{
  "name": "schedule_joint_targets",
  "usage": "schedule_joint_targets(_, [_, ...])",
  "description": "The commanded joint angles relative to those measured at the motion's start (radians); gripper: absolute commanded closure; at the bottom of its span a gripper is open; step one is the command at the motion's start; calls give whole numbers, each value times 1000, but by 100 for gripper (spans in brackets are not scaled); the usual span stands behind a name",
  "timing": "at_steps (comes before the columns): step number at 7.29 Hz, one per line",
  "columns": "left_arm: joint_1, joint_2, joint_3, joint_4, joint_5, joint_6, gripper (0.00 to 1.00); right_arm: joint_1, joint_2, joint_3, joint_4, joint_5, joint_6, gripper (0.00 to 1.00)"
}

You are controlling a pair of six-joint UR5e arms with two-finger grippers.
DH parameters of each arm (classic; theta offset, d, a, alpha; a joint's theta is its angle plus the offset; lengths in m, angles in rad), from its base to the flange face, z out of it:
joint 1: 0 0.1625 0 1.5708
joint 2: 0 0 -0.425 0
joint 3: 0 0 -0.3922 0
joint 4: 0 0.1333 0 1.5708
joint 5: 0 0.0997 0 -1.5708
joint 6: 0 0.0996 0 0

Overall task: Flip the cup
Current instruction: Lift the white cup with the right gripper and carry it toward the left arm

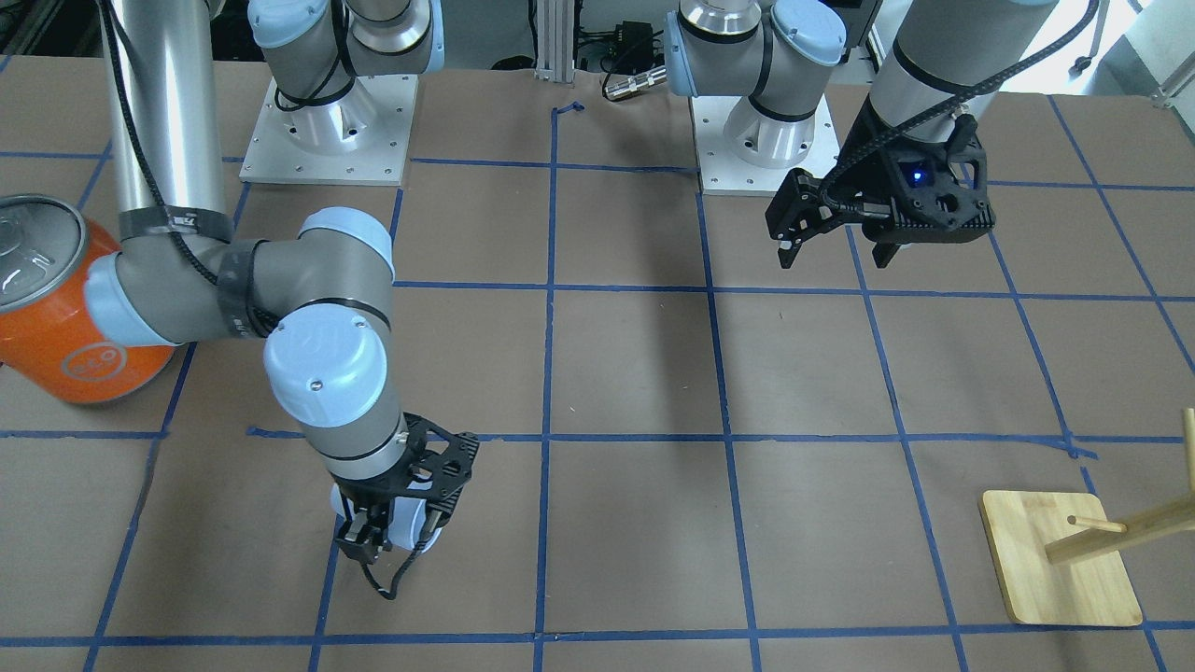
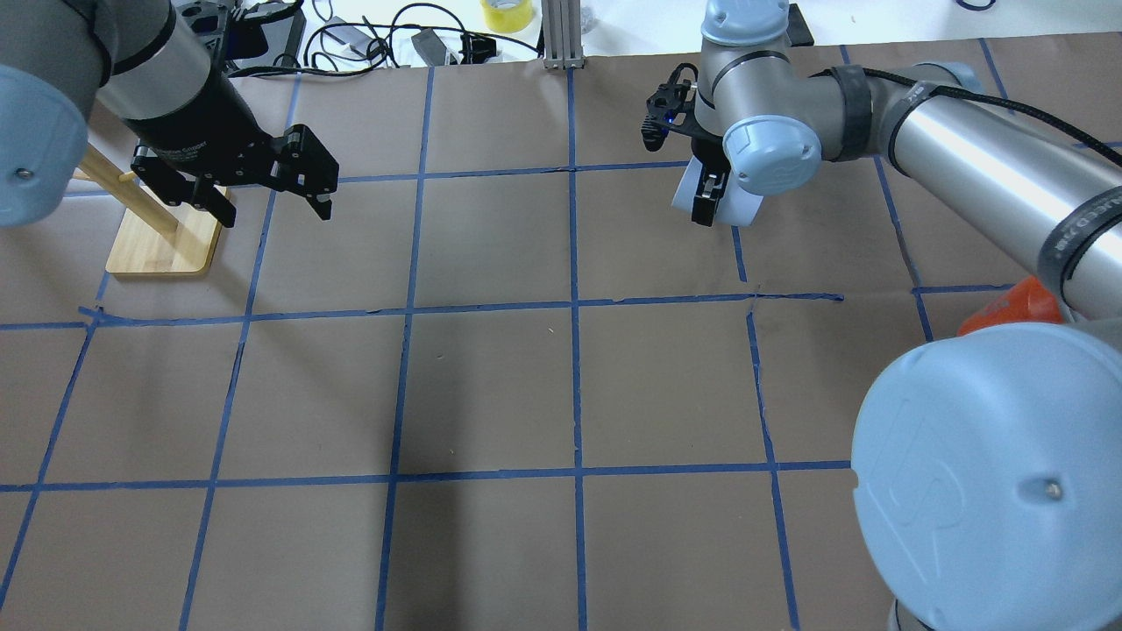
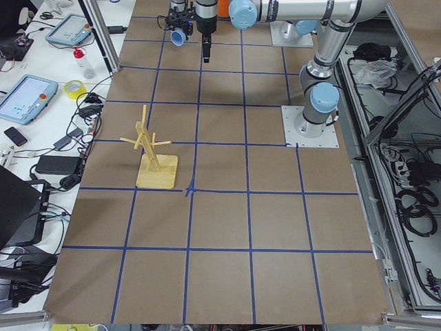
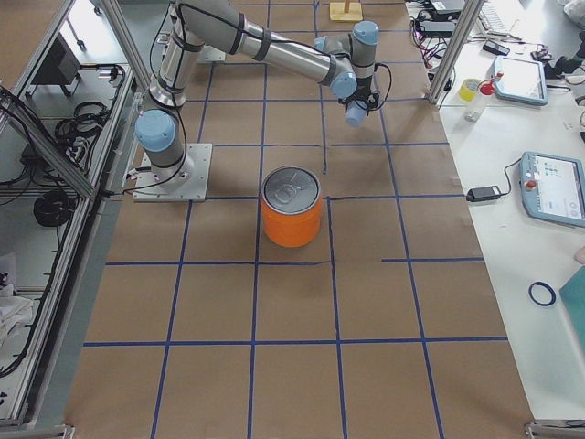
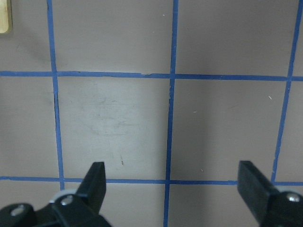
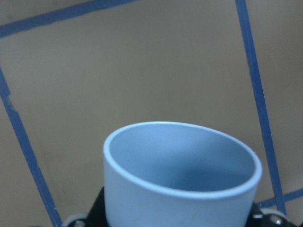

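The right gripper (image 1: 392,539) was clamped on the cup (image 6: 180,165), a pale blue, handleless tumbler between its fingers, its wide round rim pointing toward the wrist. The left gripper (image 5: 171,172) hung with jaws apart.

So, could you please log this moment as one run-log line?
right tool: shut on cup | left tool: open, empty | orange can: upright

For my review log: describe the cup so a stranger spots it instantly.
Find the right gripper, over the taped brown table. The cup sits clamped in it: small, pale blue, handleless, unlike the far larger orange can.
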Motion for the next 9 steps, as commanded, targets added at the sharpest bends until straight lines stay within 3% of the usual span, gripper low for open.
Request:
schedule_joint_targets(1, [0, 0, 0, 0, 0, -1, 0, 98, 27, 1, -54, -4, -54, 89])
schedule_joint_targets(2, [0, 0, 0, 0, 0, -3, 0, 170, 20, 15, -38, -7, -53, 87])
schedule_joint_targets(4, [0, 1, 0, 0, 0, -4, 0, 238, 21, 15, -44, -30, -4, 100])
schedule_joint_targets(9, [0, 3, 0, 0, 0, -4, 0, 281, 118, -70, -74, -16, 27, 100])
